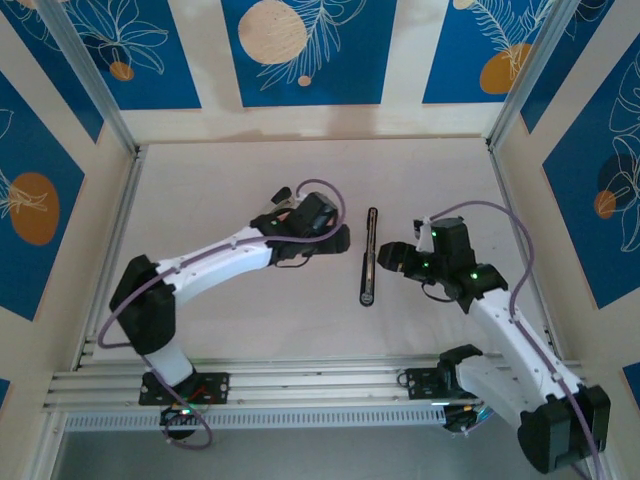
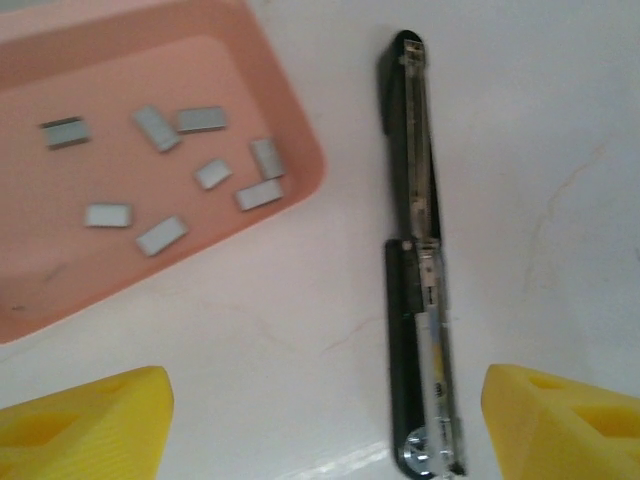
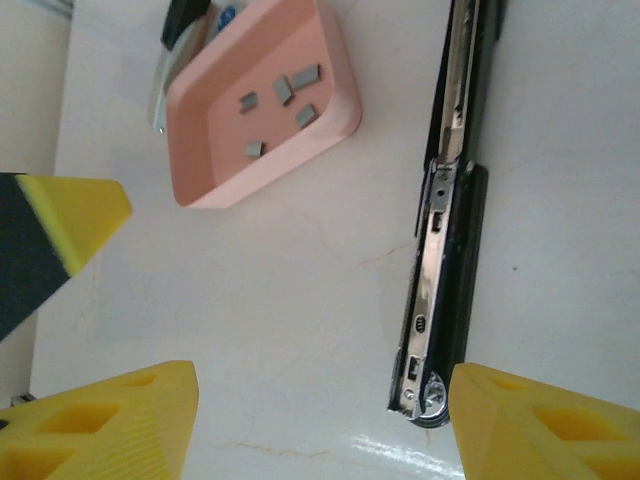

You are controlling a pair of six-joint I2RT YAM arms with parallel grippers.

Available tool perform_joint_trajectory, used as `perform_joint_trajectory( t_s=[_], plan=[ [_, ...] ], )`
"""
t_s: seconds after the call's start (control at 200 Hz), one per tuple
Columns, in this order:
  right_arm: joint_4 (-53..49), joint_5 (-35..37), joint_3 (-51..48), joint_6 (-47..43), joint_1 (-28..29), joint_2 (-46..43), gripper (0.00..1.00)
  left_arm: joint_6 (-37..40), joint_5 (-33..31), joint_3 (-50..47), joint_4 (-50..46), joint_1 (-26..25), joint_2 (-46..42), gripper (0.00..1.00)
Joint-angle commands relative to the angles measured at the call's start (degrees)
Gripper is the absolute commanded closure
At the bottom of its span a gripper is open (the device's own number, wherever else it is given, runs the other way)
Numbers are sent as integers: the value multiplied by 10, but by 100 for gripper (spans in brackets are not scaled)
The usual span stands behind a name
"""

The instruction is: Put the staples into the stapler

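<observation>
**Overhead view.** The stapler (image 1: 369, 258) lies folded out flat on the white table (image 1: 210, 190), a thin dark bar running top to bottom just right of the frame's centre. The left pincer (image 1: 335, 240) sits close on its left side and the right pincer (image 1: 390, 258) close on its right. Neither touches it.

**Left wrist view.** The left pincer (image 2: 325, 425) is released. Its yellow fingertips (image 2: 90, 420) stand wide apart at the lower corners and grasp nothing. The stapler (image 2: 425, 270) runs vertically through the right-centre of the frame, resting on the table (image 2: 280, 330), with its hinge near mid-height. The narrow arm points to the top of the frame and the metal channel of the lower half faces the camera. Whether that channel holds anything cannot be told. The staples (image 2: 212, 173), eight short grey strips, lie scattered at differing angles on the floor of a shallow pink tray (image 2: 300, 150) in the upper left. The tray is apart from the stapler, with bare table between them.

**Right wrist view.** The right pincer (image 3: 320, 425) is likewise released, its yellow fingertips (image 3: 545, 425) spread to the lower corners with nothing between them. The stapler (image 3: 445, 250) lies along the right side of the frame, with its rounded end at the bottom beside the right-hand fingertip. The pink tray (image 3: 335, 110) sits tilted in the upper left-centre with several staples (image 3: 284, 90) inside it.
</observation>
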Motion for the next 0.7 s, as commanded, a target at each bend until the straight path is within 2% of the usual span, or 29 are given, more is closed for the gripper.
perform_joint_trajectory(
  t_s=[0.0,0.165,0.35,0.5,0.695],
  plan=[
    [-21,39,40,-19,34,44,32,10,17,-65,48,26,-65,18],
    [-50,47,102,-46,60,167,37,5,39,-163,77,72,-142,17],
    [-138,125,198,-60,88,312,40,-4,61,-253,110,123,-206,17],
    [-166,158,259,-76,93,410,42,-4,78,-281,119,152,-221,17],
    [-193,206,322,-94,91,514,47,-4,96,-286,125,165,-206,16]
  ],
)
